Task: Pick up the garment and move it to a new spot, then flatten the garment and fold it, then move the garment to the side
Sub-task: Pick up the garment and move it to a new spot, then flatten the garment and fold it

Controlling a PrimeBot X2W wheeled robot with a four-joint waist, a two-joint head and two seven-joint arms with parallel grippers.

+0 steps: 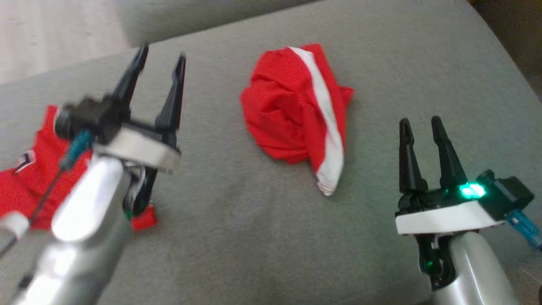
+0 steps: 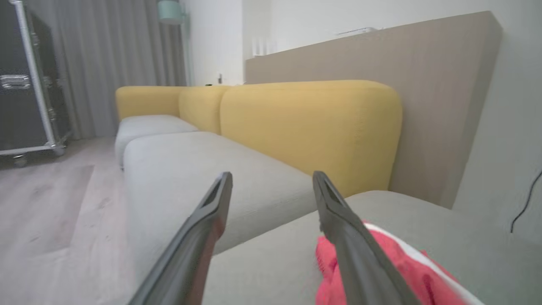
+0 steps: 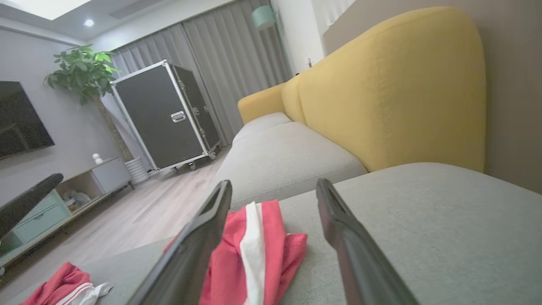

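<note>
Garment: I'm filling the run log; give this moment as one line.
left gripper: open, empty | right gripper: open, empty | striped red garment: crumpled on cushion, not held | second red garment: far left

The head camera looks steeply down on the grey seat from close above. Both wrist cameras sit low over that seat, facing along it toward the yellow backrest. All three views share the red garment.

No text is legible. A small black-and-white emblem on the second red garment, well left of the crumpled red-and-white garment, is too blurred to read.
</note>
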